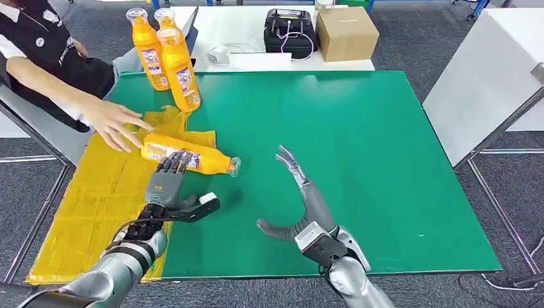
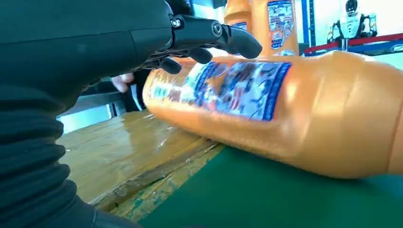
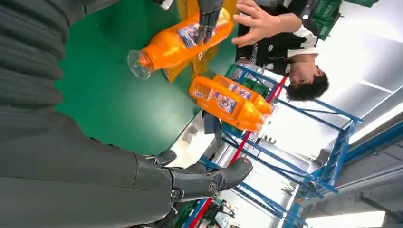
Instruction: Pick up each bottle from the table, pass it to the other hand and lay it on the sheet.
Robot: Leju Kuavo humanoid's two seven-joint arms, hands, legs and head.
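Though fingertips on it, bottle (image 1: 190,156) base behind left robot hand (image 1: 168,186).

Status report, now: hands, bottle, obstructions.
Left hand fingertips resting on the lying bottle, not gripping. Right hand open, empty above the green mat. Bottle lies half on the yellow sheet. A person's hand beside the bottle's base.

Open green surface on the right, crowded left edge

The green surface (image 1: 359,160) lies bare ahead of and beside the right robot hand (image 1: 301,199), giving wide passage there. On the left, the lying orange bottle (image 1: 189,156) rests across the yellow sheet (image 1: 96,205) edge under the left robot hand's fingertips (image 1: 172,162). A person's hand (image 1: 115,123) hovers just beside its base, and three upright orange bottles (image 1: 163,54) block the far-left corner.
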